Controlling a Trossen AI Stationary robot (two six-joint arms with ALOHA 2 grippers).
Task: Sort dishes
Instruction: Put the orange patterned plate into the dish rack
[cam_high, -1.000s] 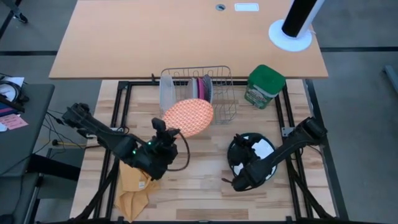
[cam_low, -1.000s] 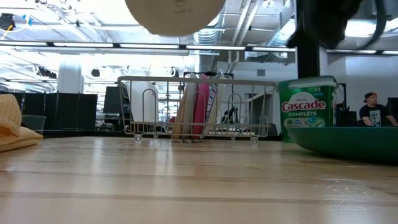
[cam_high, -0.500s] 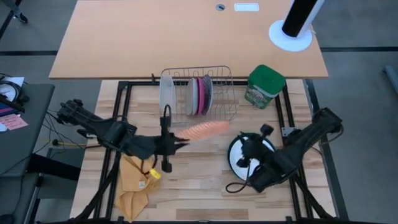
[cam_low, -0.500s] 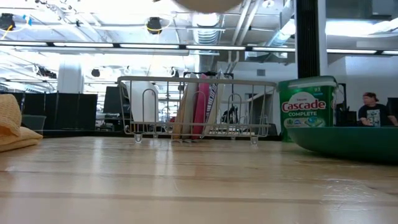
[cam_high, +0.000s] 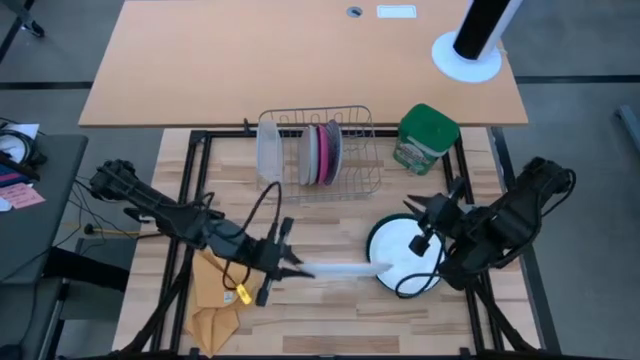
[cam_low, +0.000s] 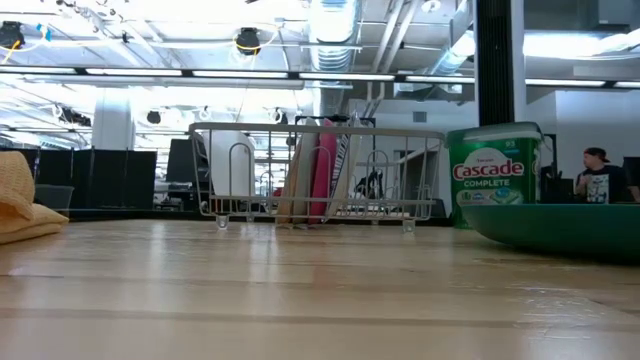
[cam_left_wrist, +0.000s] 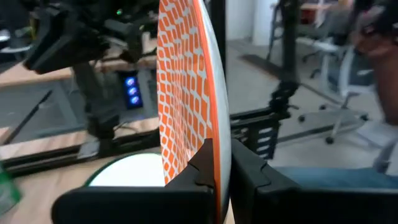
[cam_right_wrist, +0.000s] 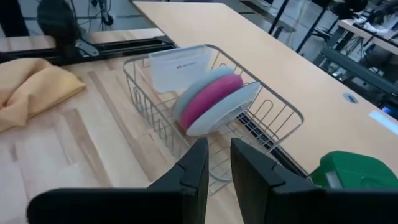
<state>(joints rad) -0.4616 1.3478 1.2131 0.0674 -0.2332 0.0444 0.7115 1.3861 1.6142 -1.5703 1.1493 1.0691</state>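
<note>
My left gripper (cam_high: 290, 265) is shut on the orange-and-white patterned plate (cam_high: 345, 268), which shows edge-on from above as a thin pale strip; the left wrist view shows its patterned face (cam_left_wrist: 186, 81). The larger white plate with a green rim (cam_high: 405, 255) lies flat on the table; the low view shows its green back (cam_low: 560, 228). My right gripper (cam_high: 428, 215) is raised over its far edge, empty, with a narrow gap between the fingers (cam_right_wrist: 219, 149). Grey and magenta plates (cam_right_wrist: 208, 102) stand in the wire rack (cam_high: 320, 155). My left gripper pinches the patterned plate's rim (cam_left_wrist: 219, 146) between its two fingers, one on the patterned face and one on the white back. The fingers lie about level and point toward the table's right. The plate stands on edge, lifted clear, reaching over the white plate's left rim.
A frosted container (cam_high: 268, 150) stands in the rack's left end. A green canister (cam_high: 425, 138) stands right of the rack. A yellow cloth (cam_high: 215, 295) lies at the near left. A person (cam_low: 598, 175) sits far behind the table.
My left gripper has carried the patterned plate from beside the rack toward the near edge and the right, turning it from face-up to edge-on. My right gripper has drawn away from the white plate toward the right and far side; that plate still lies flat.
</note>
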